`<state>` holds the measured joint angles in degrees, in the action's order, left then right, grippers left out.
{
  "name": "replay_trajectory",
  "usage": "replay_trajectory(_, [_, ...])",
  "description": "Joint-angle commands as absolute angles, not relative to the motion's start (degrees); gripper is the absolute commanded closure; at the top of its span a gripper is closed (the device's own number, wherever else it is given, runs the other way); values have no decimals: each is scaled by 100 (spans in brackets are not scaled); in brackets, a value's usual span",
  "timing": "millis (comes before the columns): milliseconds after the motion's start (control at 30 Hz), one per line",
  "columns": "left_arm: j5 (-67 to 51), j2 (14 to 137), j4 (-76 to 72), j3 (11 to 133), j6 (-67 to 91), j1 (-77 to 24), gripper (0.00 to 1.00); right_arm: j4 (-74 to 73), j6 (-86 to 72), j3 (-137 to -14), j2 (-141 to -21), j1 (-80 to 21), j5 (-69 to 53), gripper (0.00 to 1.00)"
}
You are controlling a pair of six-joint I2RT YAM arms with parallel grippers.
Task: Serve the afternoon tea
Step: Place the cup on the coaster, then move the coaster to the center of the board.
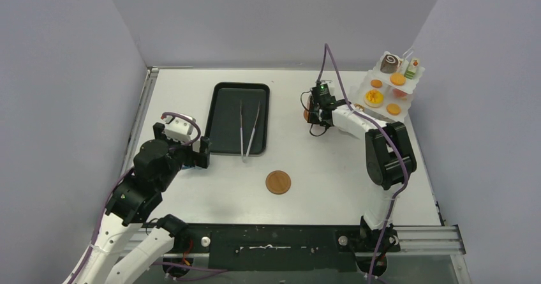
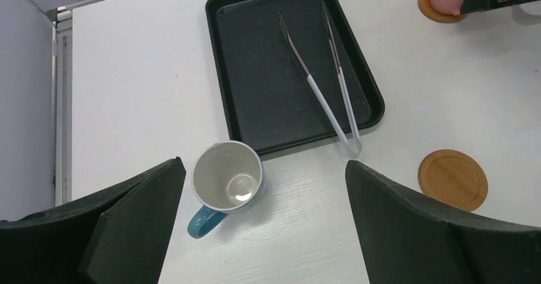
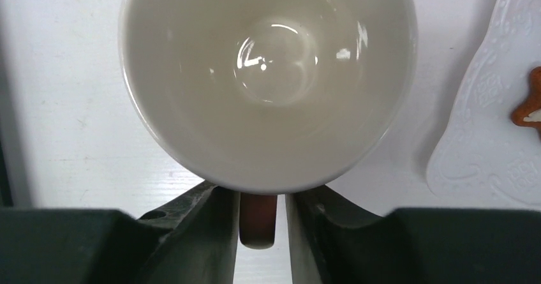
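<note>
**Pink cup's handle between narrow jaws, blue cup under wide ones**

The right gripper (image 3: 261,193) flanks the handle (image 3: 257,228) of the pink cup (image 3: 268,80); whether its jaws pinch it cannot be told. That cup stands on a wooden coaster (image 2: 426,6) right of the black tray (image 2: 255,73), and from above the gripper hides most of it. The left gripper (image 2: 263,166) hangs spread wide over the blue cup (image 2: 228,183), just beside the tray's near left corner. The pastries (image 1: 374,97) sit on a white stand (image 1: 383,113) well right of the tray, too small to sort.

A robotics lab bench: bare grey walls (image 1: 64,73) box in a white table (image 1: 319,163), two cabled robot arms (image 1: 383,150) bolted to a metal rail (image 1: 421,236), toy pastries (image 1: 374,97) near the right gripper (image 1: 311,113).
</note>
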<state>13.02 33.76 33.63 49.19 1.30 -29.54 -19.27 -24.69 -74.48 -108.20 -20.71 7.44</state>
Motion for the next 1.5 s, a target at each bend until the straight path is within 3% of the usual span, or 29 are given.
replay_trajectory(0, [1257,3322,3067,4952,129,-2976,3,-2079,-2552,-7651,-10369,-2116,886,65])
replay_trajectory(100, [1249,3324,3067,4955,130,-2974,3,-2219,-2568,-7710,-10275,-2117,949,52])
replay_trajectory(267, [1244,3339,3054,4952,131,-2979,3,-2490,-2558,-7752,-10063,-2132,932,40])
replay_trajectory(467, [1257,3382,3060,4943,131,-2979,3,-2738,-2479,-7679,-9617,-2221,925,33])
replay_trajectory(600, [1271,3418,3075,4961,135,-2979,3,-2855,-2542,-7472,-9194,-2378,769,35])
replay_trajectory(833, [1283,3419,3070,4956,140,-2979,3,-2819,-2900,-6719,-8347,-2948,565,48])
replay_trajectory(1200, [1272,3413,3056,4946,148,-2979,3,-2176,-3682,-5711,-7897,-4521,396,99])
replay_trajectory(1467, [1454,3418,3111,4965,132,-2979,3,-1573,-4168,-5274,-8499,-5494,485,100])
